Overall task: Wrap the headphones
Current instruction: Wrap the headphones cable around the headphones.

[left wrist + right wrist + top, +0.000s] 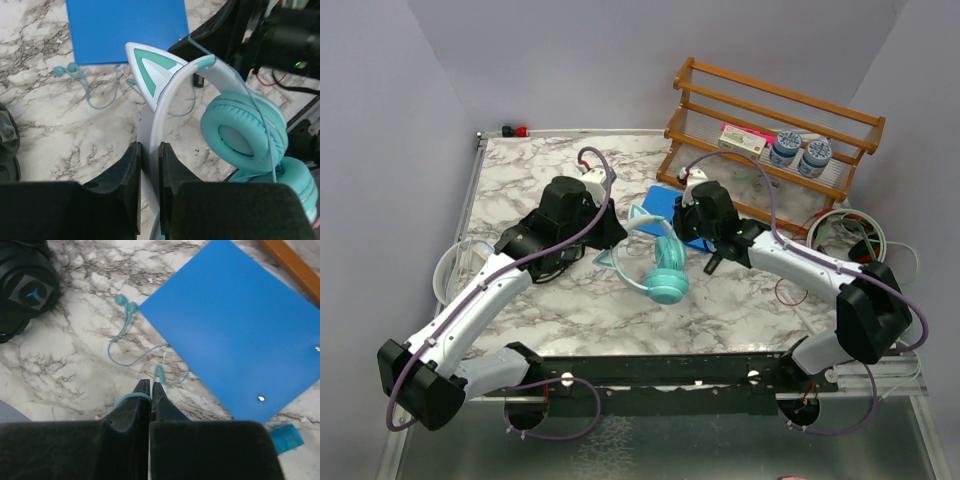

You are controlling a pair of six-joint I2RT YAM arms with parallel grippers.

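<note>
The teal cat-ear headphones (pixel 663 272) are held up above mid-table, their padded cups (pixel 242 132) stacked to the right in the left wrist view. My left gripper (pixel 149 150) is shut on their pale headband (pixel 167 95), just below a cat ear (pixel 150 70). My right gripper (pixel 151 385) is shut on the thin teal cable (pixel 131 399), which loops over one finger. A pair of teal earbuds and their thin wire rest on the marble. In the top view the left gripper (pixel 615 243) and the right gripper (pixel 688 232) flank the headset. Black headphones with a blue mark (pixel 25 285) sit nearby.
A blue sheet (pixel 668 205) lies under the right wrist. A wooden rack (pixel 770 130) with a box and two jars stands at the back right. Coiled white and green cables (pixel 845 228) lie at the right edge, and a white ring shape (pixel 453 268) at the left edge.
</note>
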